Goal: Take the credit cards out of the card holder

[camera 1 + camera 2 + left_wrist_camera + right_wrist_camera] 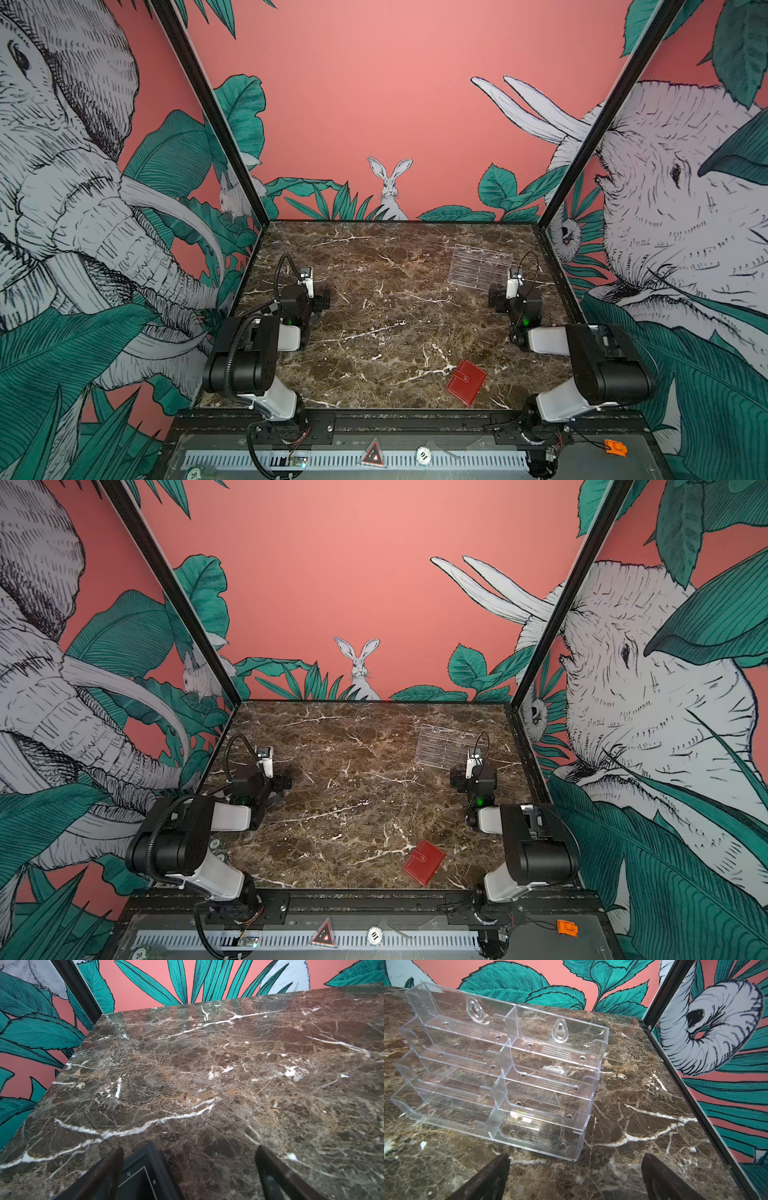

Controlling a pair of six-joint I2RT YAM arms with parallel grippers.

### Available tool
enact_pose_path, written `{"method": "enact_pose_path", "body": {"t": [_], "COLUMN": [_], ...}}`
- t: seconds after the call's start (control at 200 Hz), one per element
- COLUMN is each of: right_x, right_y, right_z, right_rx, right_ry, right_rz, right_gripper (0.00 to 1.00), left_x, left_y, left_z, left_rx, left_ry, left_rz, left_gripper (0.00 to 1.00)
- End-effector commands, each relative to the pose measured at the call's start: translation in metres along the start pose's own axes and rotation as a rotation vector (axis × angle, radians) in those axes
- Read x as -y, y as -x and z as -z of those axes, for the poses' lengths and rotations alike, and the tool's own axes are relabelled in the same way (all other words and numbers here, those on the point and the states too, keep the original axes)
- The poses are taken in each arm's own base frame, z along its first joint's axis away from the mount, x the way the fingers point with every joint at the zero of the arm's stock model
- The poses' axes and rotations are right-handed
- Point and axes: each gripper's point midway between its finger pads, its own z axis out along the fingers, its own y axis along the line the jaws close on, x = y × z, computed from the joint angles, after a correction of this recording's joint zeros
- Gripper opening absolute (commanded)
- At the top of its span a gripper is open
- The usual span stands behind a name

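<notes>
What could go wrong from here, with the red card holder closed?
1. The card holder lies flat and closed near the front edge of the table; a poor pinch may slide it instead of lifting it.
2. The open right gripper sits close to the clear stand; swinging away could knock it.

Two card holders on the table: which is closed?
The small red leather-like wallet near the front edge, snap tab fastened; the clear acrylic tiered stand at the back right has open pockets.
</notes>
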Motion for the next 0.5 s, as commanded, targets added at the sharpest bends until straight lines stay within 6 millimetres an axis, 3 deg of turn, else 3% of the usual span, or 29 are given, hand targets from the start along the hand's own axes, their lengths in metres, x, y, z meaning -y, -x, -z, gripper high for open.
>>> {"method": "enact_pose_path", "body": {"t": [0.0, 0.495], "right_x": [0.0006, 0.0005], "right_y": [0.0105, 0.0113], "right_z": [-0.0009, -0.0012], "right_rx": [0.029, 0.031], "right_ry": [0.002, 0.006], "right_rz": [0.000, -0.002], "right_gripper": [0.98, 0.98], "left_x": [-0.0010, -0.0015], "left_y": [0.0182, 0.0182], "left_z": [0.0014, 0.0015], "left_rx": [0.045, 0.044], "left_ry": [0.006, 0.007], "left_rz": [-0.011, -0.010], "left_gripper": [0.99, 0.99]}}
